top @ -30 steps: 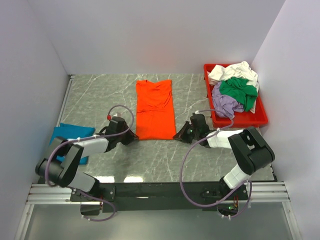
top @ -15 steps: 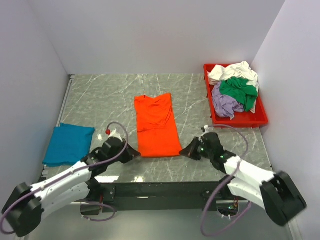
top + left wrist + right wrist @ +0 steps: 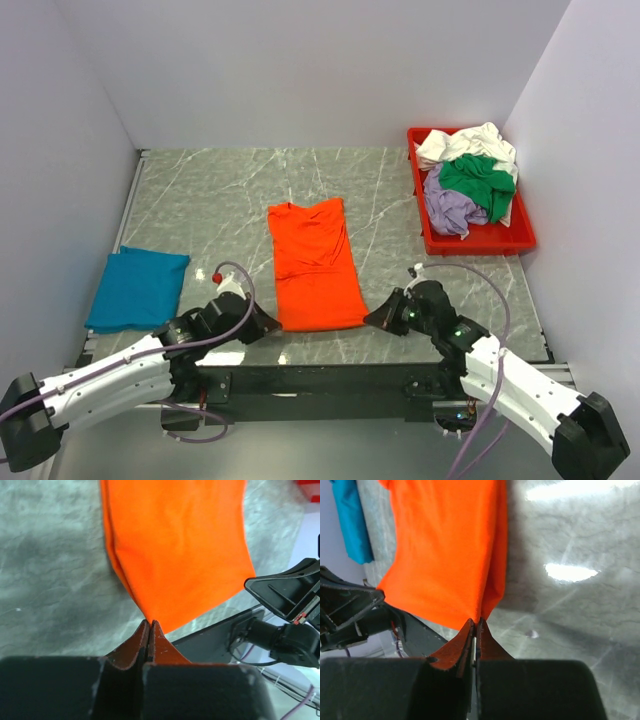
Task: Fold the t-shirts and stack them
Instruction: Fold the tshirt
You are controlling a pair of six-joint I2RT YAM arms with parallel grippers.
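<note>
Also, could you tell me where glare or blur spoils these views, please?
Right wrist: white glare patches on the marble table, beside the orange t-shirt; left wrist: the left end effector up close looks soft, cloth edge smeared; top external: evenly lit, sharp, faint reflections near the front edge.

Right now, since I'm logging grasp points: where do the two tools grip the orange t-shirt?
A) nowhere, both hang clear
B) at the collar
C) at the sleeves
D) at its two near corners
D: the left tool and the right tool each pinch a near-edge corner of the orange t-shirt.
</note>
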